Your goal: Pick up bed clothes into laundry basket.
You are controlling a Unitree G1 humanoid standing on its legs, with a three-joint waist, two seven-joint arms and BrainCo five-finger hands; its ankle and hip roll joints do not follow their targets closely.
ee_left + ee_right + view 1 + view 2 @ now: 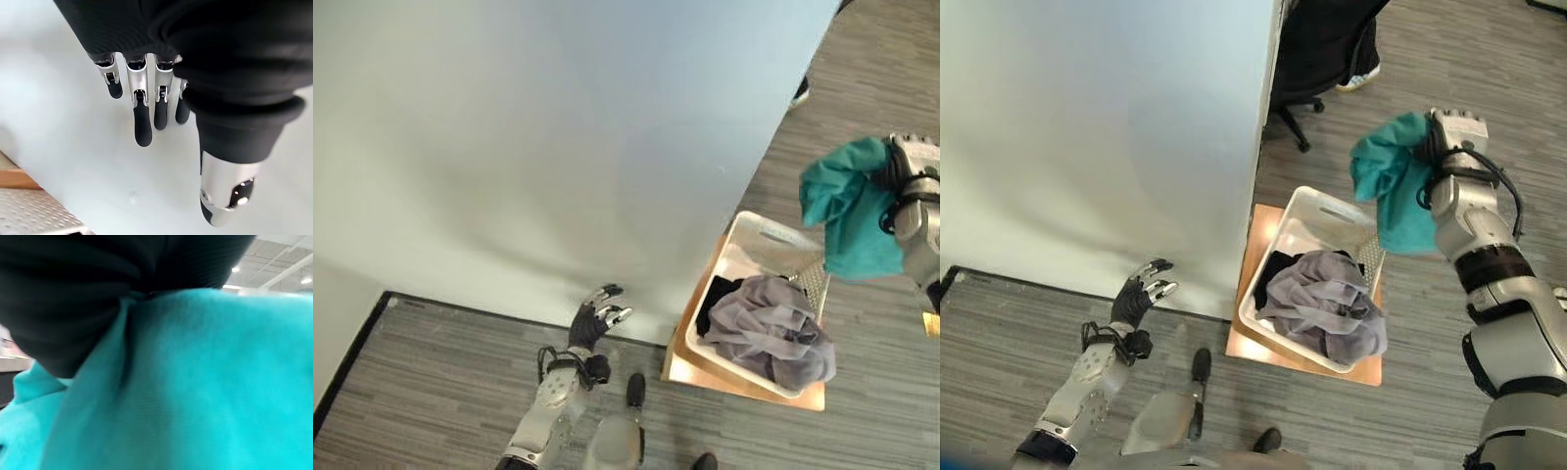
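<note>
My right hand [1451, 149] is shut on a teal cloth [1396, 191], which hangs bunched in the air above the far right side of the white laundry basket [764, 230]. Close up, the teal cloth [195, 382] drapes straight from the hand's dark cover. A crumpled grey garment [773, 328] and a black one [715, 294] lie in the basket. My left hand [595, 318] is open with relaxed fingers in front of the pale wall, holding nothing.
The basket stands on a low wooden board [705, 377] on the grey striped floor, right of the wall's end. A dark office chair [1317, 59] and a person's shoe [1361, 73] are beyond the wall.
</note>
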